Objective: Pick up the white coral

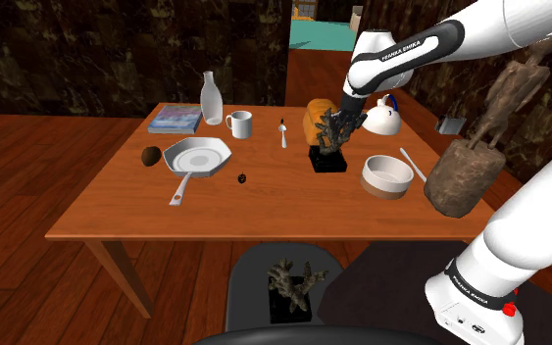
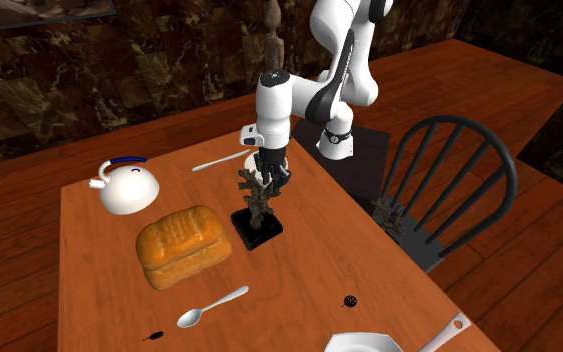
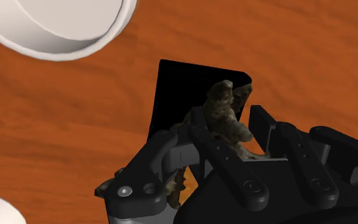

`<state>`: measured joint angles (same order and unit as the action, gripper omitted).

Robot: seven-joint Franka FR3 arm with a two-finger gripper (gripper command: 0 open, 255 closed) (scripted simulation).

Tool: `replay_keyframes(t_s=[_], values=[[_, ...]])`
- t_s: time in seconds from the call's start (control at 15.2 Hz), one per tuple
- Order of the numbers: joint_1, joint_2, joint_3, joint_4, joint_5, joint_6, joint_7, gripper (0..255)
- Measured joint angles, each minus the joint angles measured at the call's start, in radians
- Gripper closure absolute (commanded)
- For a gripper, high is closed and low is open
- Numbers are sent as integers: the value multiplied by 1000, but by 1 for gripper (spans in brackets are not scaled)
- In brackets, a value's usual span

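Now your gripper (image 1: 334, 127) is clamped on the coral (image 1: 331, 143), a little right of the middle of the table (image 1: 264, 211) in the shoulder view.

In the wrist view, the two black fingers (image 3: 209, 149) stand only narrowly apart and press the coral's knobbly branches from either side, with its tip poking out between them. You will see the coral drawn mottled brown rather than white. Its square black base (image 2: 257, 230) sits flat on the wooden tabletop. In the shoulder view, a bread loaf (image 1: 316, 116) stands just beyond the coral on the far side, with a white teapot (image 1: 381, 118) to the loaf's right. A white bowl (image 1: 388, 176) sits near the coral, to its right and nearer. A second coral (image 1: 293, 284) lies on the dark chair (image 1: 254, 270) at the table's near edge, well apart from the gripper.
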<state>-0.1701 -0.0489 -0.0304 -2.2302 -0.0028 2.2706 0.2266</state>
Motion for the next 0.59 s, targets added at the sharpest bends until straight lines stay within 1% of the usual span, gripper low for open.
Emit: replay_keyframes(t_s=[0.26,0.59], values=[[0,0,0,0,0,1,0,255],[1,-22,1,32,-1,-55,3,255]])
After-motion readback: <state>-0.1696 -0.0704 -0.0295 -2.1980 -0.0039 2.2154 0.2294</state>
